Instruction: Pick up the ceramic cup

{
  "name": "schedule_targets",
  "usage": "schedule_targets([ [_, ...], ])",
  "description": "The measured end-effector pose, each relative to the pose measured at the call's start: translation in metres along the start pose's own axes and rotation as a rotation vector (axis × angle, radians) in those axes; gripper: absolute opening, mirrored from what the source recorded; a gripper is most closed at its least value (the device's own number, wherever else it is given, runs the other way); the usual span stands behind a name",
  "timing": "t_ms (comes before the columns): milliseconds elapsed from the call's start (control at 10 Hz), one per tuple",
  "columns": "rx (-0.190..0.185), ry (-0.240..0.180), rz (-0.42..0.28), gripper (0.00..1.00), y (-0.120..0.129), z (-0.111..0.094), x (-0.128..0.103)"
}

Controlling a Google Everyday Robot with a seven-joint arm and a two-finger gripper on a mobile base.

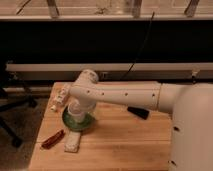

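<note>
I had the tool (81,103) lowered from above onto the cup (74,110), which sat on the green saucer (86,124) at the bench's (125,145) left, presumably for a top grasp; whether it gripped anything I couldn't tell.

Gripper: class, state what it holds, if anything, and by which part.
It cannot be told. The gripper hangs right at the cup on the green saucer, under the arm, which hides any grip.

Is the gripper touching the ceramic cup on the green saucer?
Cannot tell. In the camera view the gripper hangs right over the ceramic cup on the green saucer, but the arm hides the place where they would meet.
</note>
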Motion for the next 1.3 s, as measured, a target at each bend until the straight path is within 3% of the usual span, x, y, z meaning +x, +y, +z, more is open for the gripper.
schedule_targets([
  [200, -0.018, -0.001, -0.021, 0.76, -0.003, 0.008, -0.002],
  [900, -0.049, -0.017, -0.051, 0.11, -0.005, 0.023, -0.001],
  [1300, -0.025, -0.004, -0.060, 0.10, -0.009, 0.003, 0.007],
])
